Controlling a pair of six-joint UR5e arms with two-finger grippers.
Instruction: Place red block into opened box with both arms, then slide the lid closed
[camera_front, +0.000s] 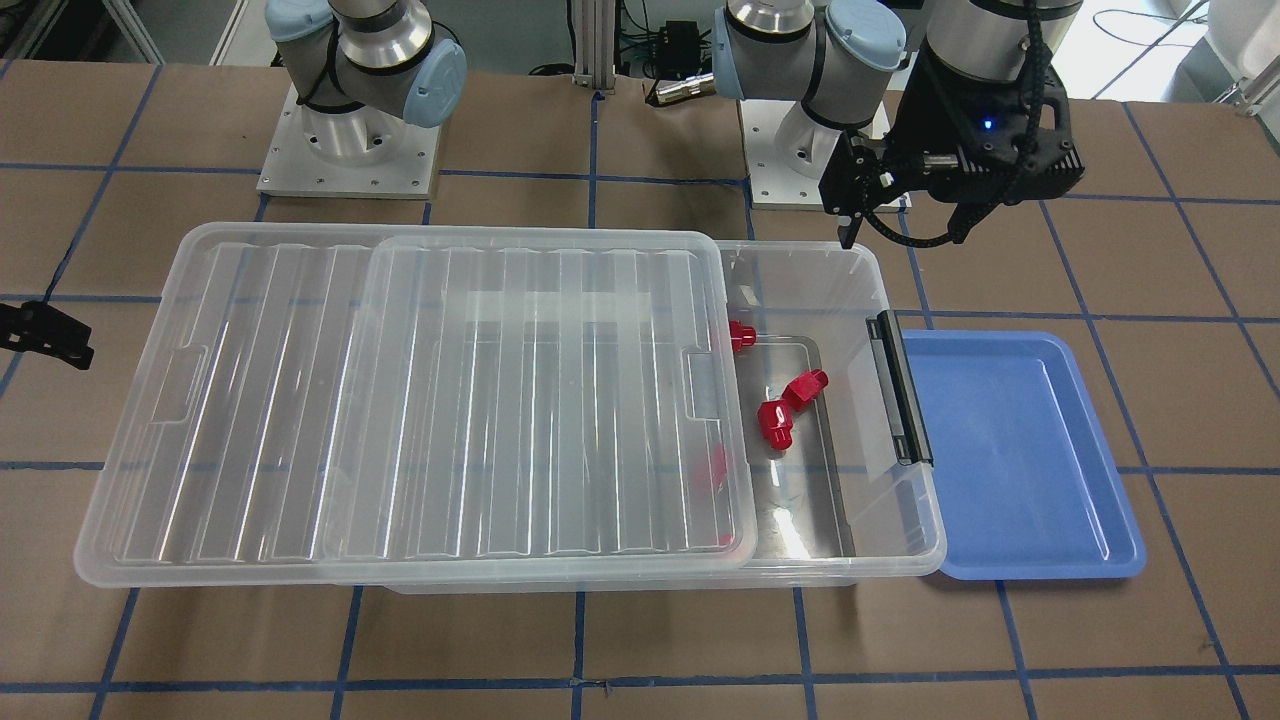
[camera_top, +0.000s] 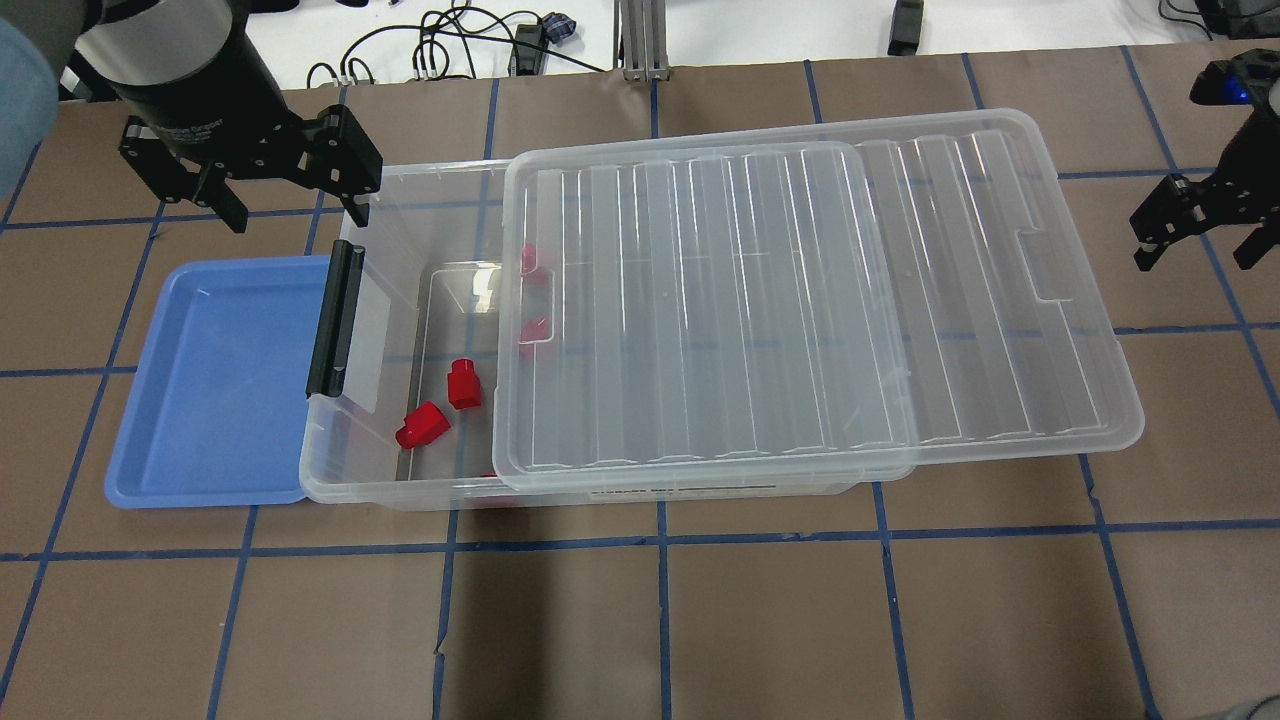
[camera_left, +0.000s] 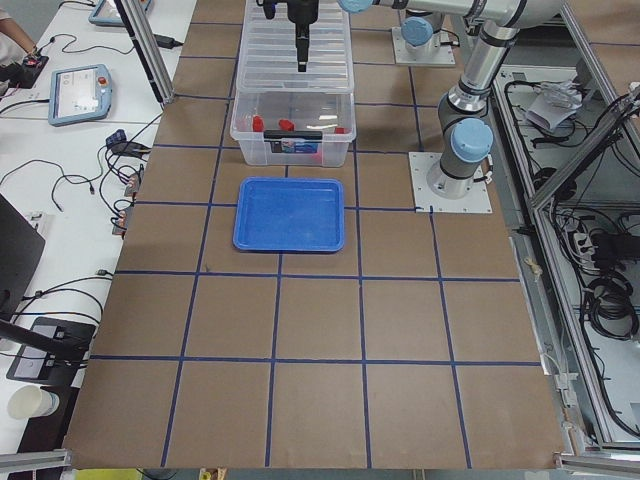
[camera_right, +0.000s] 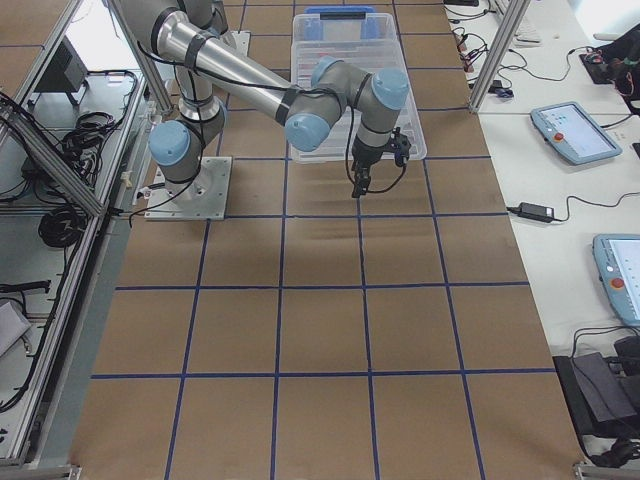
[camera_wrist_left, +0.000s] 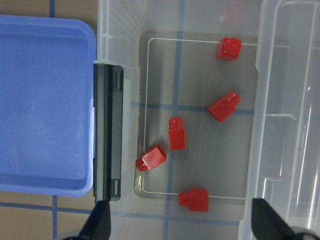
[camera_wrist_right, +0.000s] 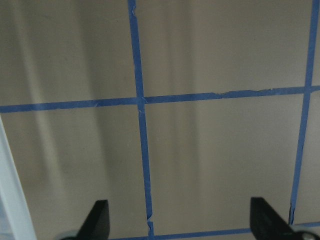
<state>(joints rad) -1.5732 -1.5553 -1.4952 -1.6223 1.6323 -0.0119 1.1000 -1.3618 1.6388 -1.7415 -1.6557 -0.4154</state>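
Note:
The clear box (camera_top: 345, 485) lies across the table's middle. Its ribbed lid (camera_top: 800, 300) covers most of it and overhangs the end towards my right arm. The uncovered end has the black clasp (camera_top: 335, 320). Several red blocks lie on the box floor there, two in the open (camera_top: 464, 385) (camera_top: 422, 425) and others (camera_wrist_left: 224, 106) by or under the lid's edge. My left gripper (camera_top: 297, 205) hangs open and empty above the box's clasp end. My right gripper (camera_top: 1195, 245) is open and empty over bare table beyond the lid's overhanging end.
An empty shallow blue tray (camera_top: 210, 380) lies against the box's clasp end. The table is brown board with a blue tape grid. Both arm bases (camera_front: 345, 150) stand behind the box on the robot's side.

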